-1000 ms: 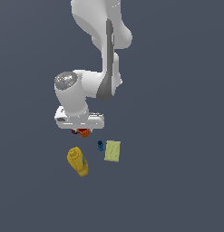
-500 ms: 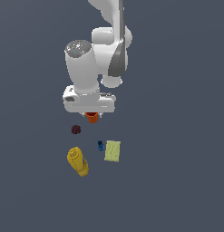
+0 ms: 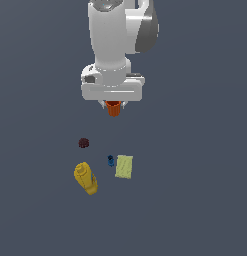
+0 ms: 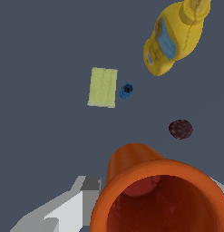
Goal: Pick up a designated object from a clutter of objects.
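The orange-red cup [image 3: 113,108] hangs in the air under the white hand, held between the fingers of my gripper [image 3: 113,105], well above the floor. In the wrist view the cup [image 4: 149,190] fills the near corner, its hollow mouth toward the camera, with a grey finger [image 4: 70,208] beside it. The rest of the clutter lies below on the floor: a yellow bottle [image 3: 86,178], a dark maroon lump [image 3: 84,143], a tiny blue piece [image 3: 111,160] and a pale green rectangle [image 3: 124,166].
The floor [image 3: 195,200] is a plain dark grey surface with no edges in view. In the wrist view the yellow bottle [image 4: 174,38], green rectangle [image 4: 102,87], blue piece [image 4: 126,90] and maroon lump [image 4: 180,129] lie apart from one another.
The arm has risen and swung toward the exterior view's right, carrying the orange-red cup up off the floor. The maroon lump, partly hidden earlier, now shows in full. The other items stayed put.
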`<control>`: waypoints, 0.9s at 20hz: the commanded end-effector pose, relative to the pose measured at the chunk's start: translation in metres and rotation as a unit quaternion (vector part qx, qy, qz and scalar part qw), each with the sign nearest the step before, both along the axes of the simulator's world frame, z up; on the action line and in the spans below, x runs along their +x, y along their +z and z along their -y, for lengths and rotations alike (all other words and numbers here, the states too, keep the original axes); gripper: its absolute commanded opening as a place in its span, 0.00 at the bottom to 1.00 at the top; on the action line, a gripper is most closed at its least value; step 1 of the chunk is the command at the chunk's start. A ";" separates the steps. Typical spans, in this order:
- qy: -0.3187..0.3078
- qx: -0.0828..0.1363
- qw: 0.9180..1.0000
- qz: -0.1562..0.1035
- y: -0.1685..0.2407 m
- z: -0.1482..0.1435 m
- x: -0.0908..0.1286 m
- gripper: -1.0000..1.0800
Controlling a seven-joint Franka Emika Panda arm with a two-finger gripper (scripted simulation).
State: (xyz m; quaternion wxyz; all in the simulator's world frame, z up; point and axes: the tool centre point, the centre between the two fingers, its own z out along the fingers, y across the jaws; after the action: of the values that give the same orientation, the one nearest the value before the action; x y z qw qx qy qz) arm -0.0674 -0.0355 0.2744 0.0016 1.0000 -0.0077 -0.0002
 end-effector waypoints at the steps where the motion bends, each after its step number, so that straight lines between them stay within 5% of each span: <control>1: 0.000 0.000 1.000 0.000 0.022 -0.013 -0.009 0.00; 18: 0.000 0.001 1.000 0.000 0.111 -0.069 -0.042 0.00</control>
State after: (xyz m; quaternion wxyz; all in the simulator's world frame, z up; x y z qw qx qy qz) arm -0.1078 0.0314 0.3817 0.0006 1.0000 -0.0071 0.0001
